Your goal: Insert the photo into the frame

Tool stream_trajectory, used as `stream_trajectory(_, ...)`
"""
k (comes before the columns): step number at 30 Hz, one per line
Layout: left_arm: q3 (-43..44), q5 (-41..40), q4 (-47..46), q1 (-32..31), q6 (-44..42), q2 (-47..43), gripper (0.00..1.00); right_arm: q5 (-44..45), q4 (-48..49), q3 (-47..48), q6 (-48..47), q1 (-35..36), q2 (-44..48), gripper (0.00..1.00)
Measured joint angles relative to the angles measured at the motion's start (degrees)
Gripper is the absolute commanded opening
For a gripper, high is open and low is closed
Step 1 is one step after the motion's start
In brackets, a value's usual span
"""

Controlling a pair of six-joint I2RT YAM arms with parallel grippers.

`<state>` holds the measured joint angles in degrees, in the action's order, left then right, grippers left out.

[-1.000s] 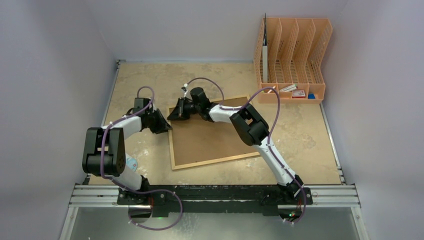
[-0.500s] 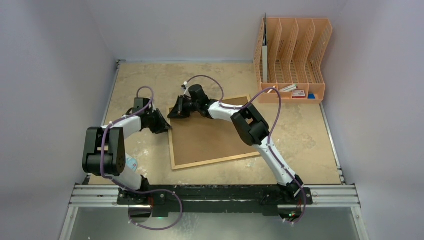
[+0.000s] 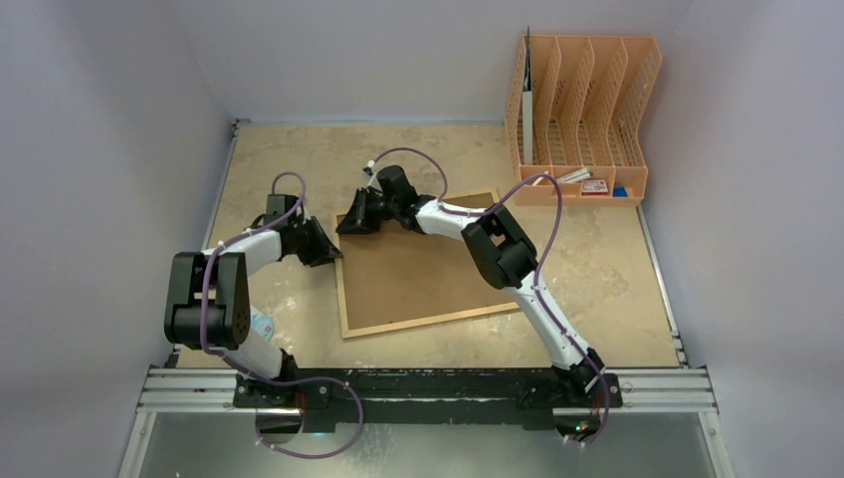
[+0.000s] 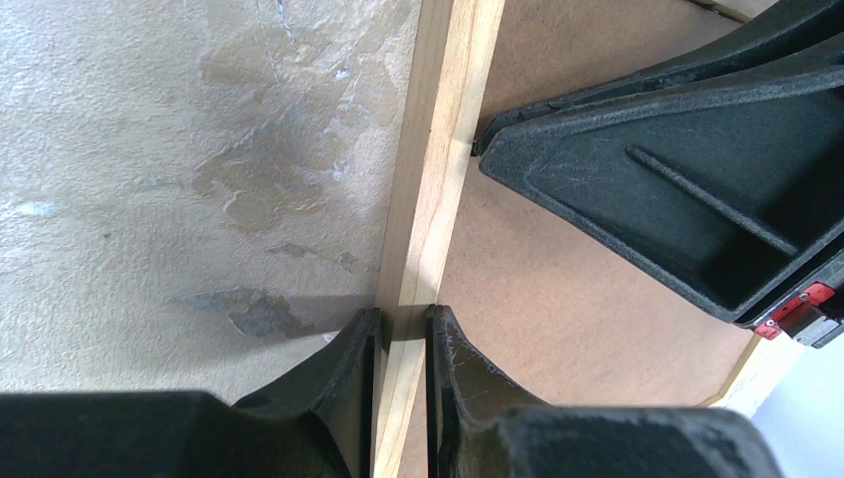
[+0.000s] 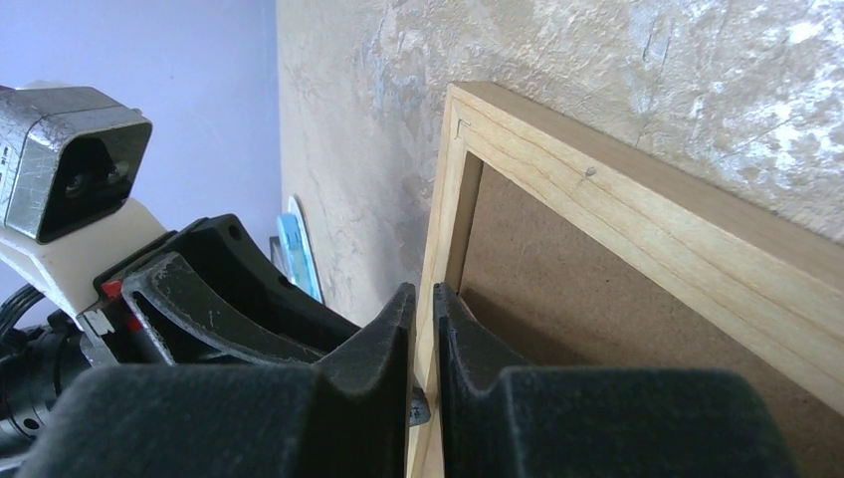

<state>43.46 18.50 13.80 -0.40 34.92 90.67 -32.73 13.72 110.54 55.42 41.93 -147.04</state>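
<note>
Near the far-left corner of the light-wood, brown-backed picture frame [image 3: 418, 279], my left pincer [image 4: 403, 319] clamps the border; my right pincer [image 5: 425, 294] is just inside it, narrow, and I cannot tell whether it grips.

We see soft, even light from above, faint shadows on the table [image 3: 597, 259], slight blur on the nearest fingers [image 4: 328, 388].

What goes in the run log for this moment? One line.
frame: lying back-up | left gripper: clamped on its left rail | right gripper: just inside same rail | photo: not in view
</note>
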Motion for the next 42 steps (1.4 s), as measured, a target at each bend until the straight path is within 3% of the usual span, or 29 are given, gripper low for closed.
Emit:
stream_trajectory(32, 0.6, -0.1, 0.8, 0.0, 0.0, 0.3, 0.00, 2.6, -6.8, 2.4, -7.1, 0.5, 0.0, 0.25)
stream_trajectory(42, 1.5, -0.3, 2.1, 0.0, 0.0, 0.4, 0.09, 8.5, -8.3, 1.0, -7.1, 1.5, 2.3, 0.28)
